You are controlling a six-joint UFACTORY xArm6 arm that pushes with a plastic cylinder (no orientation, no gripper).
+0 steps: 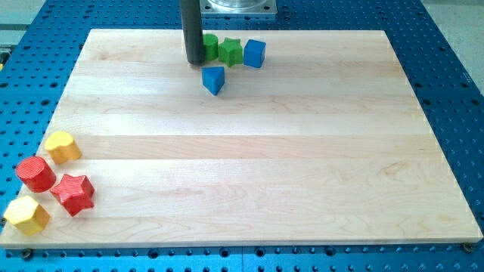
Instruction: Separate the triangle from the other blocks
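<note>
My tip touches the green cylinder, near the blue triangle.

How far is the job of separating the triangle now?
Done: the blue triangle block lies apart, below the green cylinder block, green star block and blue cube block. In hand: my tip stands upper-left of it. Left: widening that small gap.

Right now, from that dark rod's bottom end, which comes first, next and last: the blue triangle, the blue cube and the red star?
Measured from my tip in the camera view:
1. Blue triangle, just below and to the view's right of it.
2. Blue cube, farther to the view's right, near the board's top edge.
3. Red star, far off at the view's bottom left.
</note>
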